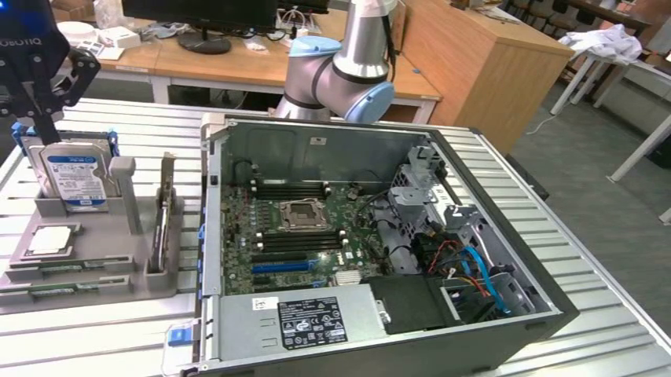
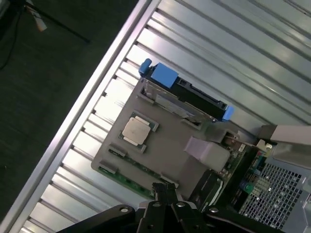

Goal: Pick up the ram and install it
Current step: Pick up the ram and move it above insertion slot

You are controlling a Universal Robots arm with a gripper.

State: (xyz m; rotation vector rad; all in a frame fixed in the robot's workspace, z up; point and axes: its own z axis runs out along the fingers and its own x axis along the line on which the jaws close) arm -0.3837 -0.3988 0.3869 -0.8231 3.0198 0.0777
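Spreading under everything, a slatted metal table (image 1: 94, 338) carries an open computer case (image 1: 314, 126) and, on the exterior view's left of it, a grey holder (image 1: 105, 263). A robot arm (image 1: 351, 71) rises behind the case. The gripper (image 1: 45, 118) hangs over the holder's far end, its fingers pressed together with nothing between them. A hard drive (image 1: 74, 177) stands upright in the holder below it. The ram (image 1: 165, 210) stands on edge in slots across the holder's near end, apart from the gripper
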